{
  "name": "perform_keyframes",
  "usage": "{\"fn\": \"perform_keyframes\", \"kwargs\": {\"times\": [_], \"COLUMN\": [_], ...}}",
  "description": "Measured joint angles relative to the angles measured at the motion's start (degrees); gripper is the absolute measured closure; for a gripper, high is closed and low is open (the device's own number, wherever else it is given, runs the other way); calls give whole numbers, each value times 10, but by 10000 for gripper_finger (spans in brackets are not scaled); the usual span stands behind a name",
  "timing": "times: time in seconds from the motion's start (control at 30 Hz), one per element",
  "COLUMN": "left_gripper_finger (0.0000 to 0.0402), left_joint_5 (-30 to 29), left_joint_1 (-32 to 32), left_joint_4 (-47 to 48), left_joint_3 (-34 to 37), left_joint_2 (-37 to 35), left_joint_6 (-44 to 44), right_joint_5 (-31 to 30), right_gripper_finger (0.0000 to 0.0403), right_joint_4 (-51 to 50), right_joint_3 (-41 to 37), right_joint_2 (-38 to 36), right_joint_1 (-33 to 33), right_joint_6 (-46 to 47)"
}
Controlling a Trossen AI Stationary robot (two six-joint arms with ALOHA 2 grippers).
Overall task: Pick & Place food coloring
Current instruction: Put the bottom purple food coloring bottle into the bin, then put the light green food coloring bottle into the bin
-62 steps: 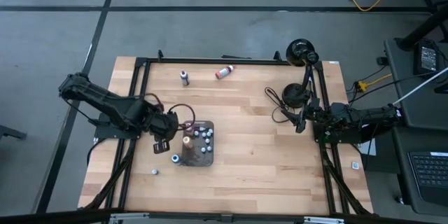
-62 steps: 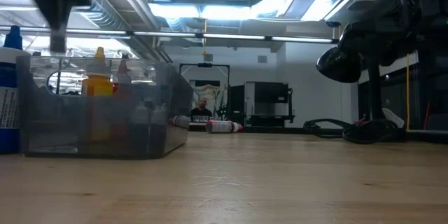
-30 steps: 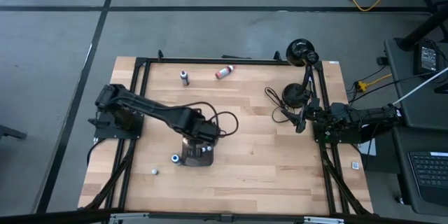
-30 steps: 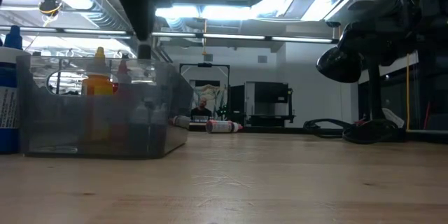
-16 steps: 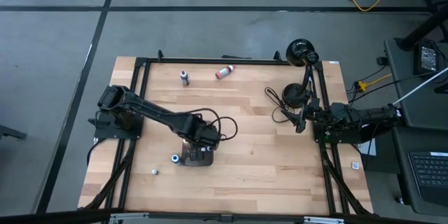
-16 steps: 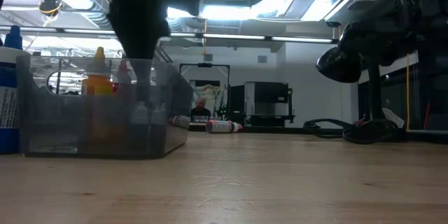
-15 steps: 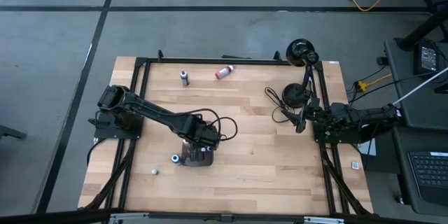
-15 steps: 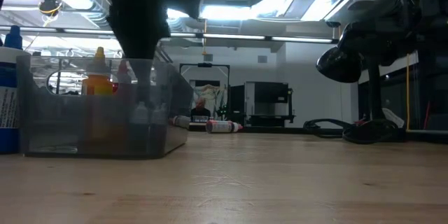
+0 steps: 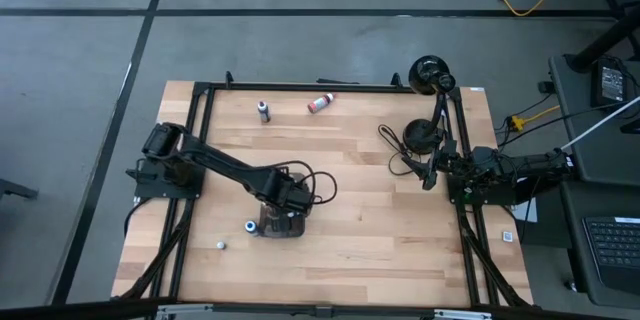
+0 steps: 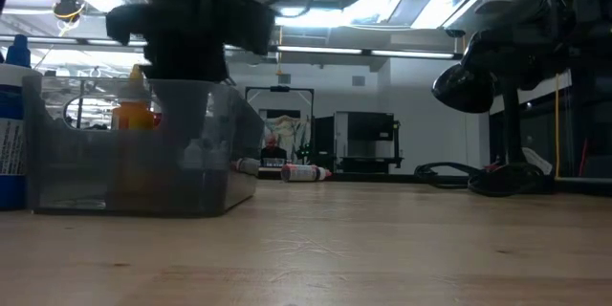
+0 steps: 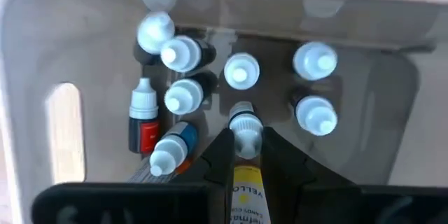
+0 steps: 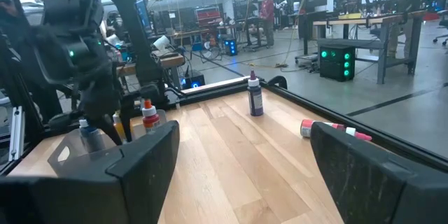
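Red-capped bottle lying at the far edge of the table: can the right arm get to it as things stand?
Probably yes. The red-capped bottle lies alone on open wood; the right gripper waits with open jaws, nothing between.

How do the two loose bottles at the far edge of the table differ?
The purple bottle stands upright; the red-and-white bottle lies on its side. The purple bottle sits nearer the left arm's side of the table, the red-and-white bottle more toward the middle. Their body colours differ too. Both are outside the tray, apart from each other and from either arm.
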State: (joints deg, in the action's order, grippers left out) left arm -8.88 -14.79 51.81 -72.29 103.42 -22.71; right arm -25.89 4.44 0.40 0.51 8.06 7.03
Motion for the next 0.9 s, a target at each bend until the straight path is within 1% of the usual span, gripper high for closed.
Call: {"fn": "perform_keyframes", "kwargs": {"times": [0.17, 0.33, 0.5, 0.9], "left_gripper_finger": [358, 352, 324, 243], "left_joint_5": [7, 7, 17, 16], "left_joint_1": [-1, -1, -2, -2], "left_joint_4": [-11, -5, -3, 1], "left_joint_3": [1, 0, 0, 1], "left_joint_2": [23, 23, 22, -9], "left_joint_6": [14, 5, 8, 10], "right_joint_5": [0, 0, 0, 0], "right_gripper_finger": [80, 80, 80, 80], "right_joint_4": [0, 0, 0, 0], "right_joint_3": [0, 0, 0, 0], "right_joint_2": [0, 0, 0, 0], "right_joint_1": [0, 0, 0, 0], "right_joint_6": [0, 0, 0, 0]}}
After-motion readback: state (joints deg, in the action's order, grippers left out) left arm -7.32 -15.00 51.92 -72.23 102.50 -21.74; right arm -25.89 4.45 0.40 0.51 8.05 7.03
